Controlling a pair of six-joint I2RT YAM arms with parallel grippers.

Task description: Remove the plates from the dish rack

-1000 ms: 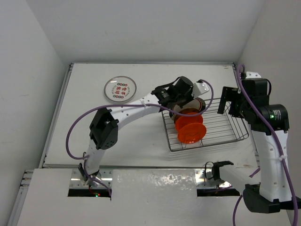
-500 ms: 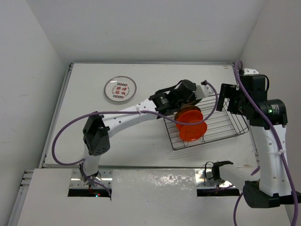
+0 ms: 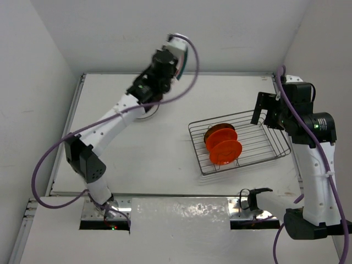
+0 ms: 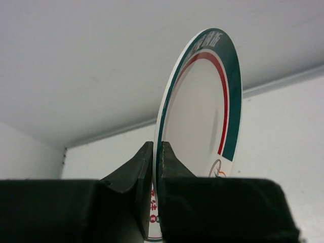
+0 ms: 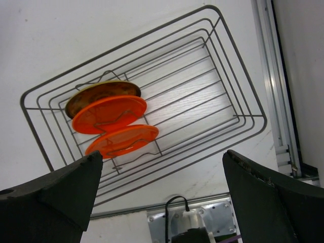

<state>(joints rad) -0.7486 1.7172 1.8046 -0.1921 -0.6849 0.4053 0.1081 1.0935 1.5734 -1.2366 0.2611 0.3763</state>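
Note:
My left gripper (image 3: 175,45) is raised over the back left of the table and is shut on the rim of a white plate (image 4: 202,111) with a teal and red border, held upright and edge-on between the fingers (image 4: 174,164). The wire dish rack (image 3: 258,159) sits on the right. Two orange plates (image 5: 109,114) stand in it, with a yellowish one (image 5: 101,91) behind them. My right gripper (image 5: 162,172) hovers open above the rack's back right corner, nothing between its jaws.
Under the left arm lies a plate with red characters (image 4: 151,210), mostly hidden in the top view. Walls close in the table at the back and on both sides. A metal rail (image 5: 276,76) runs along the table's right edge.
The left arm has lifted the teal-rimmed plate out of the rack and swung it up to the back left. The rack now holds only the orange and yellowish plates. The right arm has barely shifted.

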